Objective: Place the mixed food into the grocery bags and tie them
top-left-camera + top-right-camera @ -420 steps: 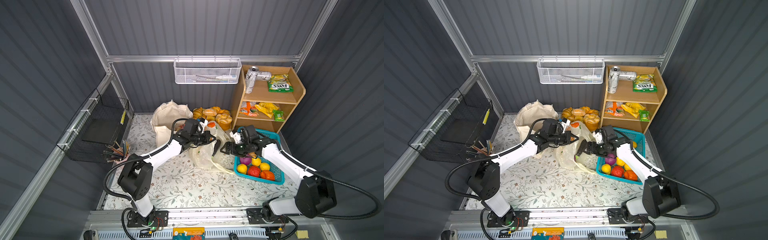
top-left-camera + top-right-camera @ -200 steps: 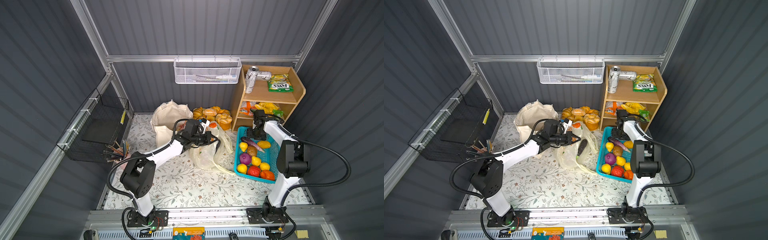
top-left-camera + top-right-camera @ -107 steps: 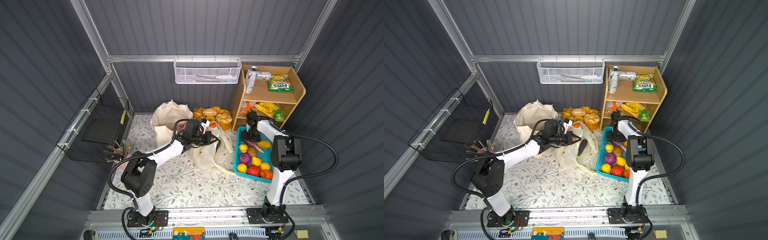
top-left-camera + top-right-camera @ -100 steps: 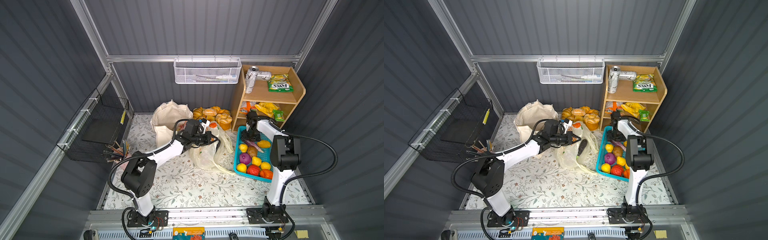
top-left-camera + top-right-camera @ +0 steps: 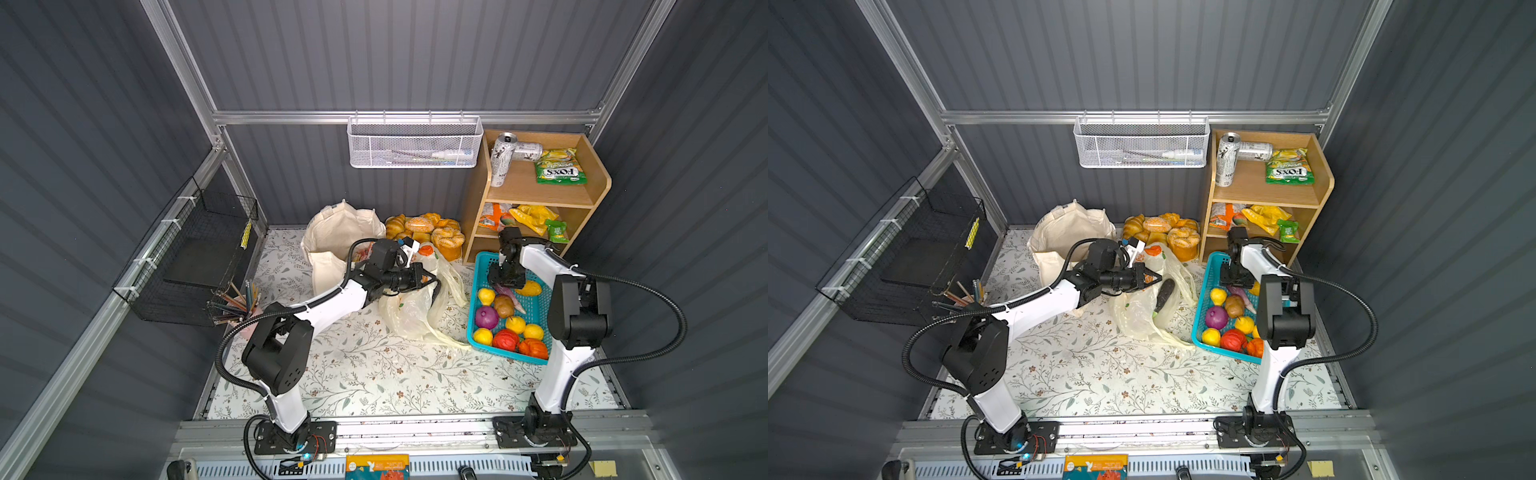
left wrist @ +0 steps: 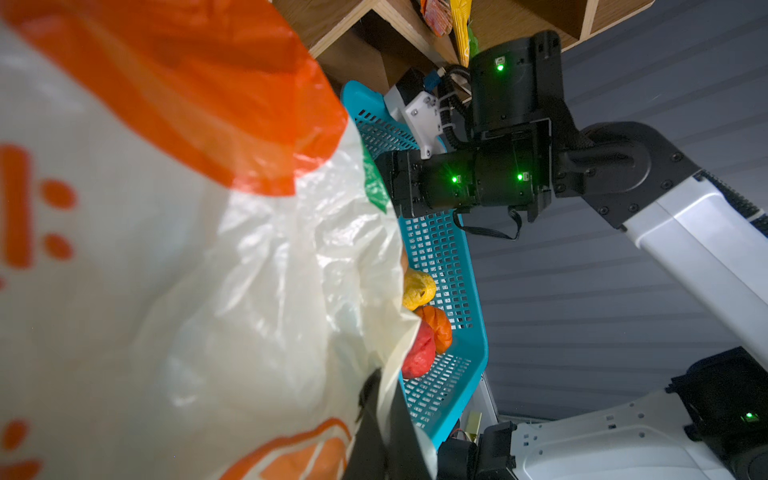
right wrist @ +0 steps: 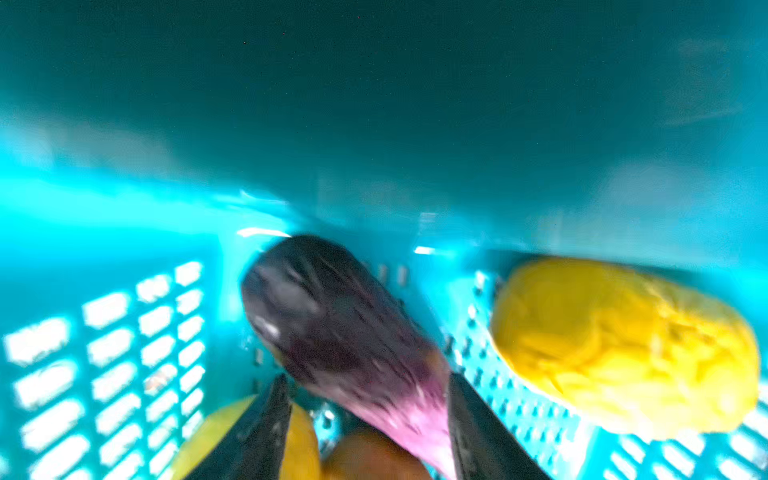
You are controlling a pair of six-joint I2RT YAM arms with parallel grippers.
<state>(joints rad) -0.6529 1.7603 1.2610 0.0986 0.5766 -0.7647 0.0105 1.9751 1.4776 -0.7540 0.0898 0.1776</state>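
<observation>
The cream plastic bag (image 5: 409, 309) on the tabletop (image 5: 374, 374), a dark eggplant (image 5: 1163, 293) inside, is pinched at its rim by the jaws of the left gripper (image 5: 1154, 277), and to the right, in the turquoise basket (image 5: 483, 262), a striped purple eggplant (image 7: 332, 324) is straddled by the spread jaws of the right gripper (image 7: 368, 377), contact unclear.

2 white arms (image 5: 336, 301) with black joints (image 5: 278, 353), ribbed black cables (image 5: 640, 285), green lights (image 6: 454, 179).

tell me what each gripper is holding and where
Left gripper pinches the plastic bag at its mouth edge. Right gripper holds nothing: open jaws straddle the purple eggplant.
</observation>
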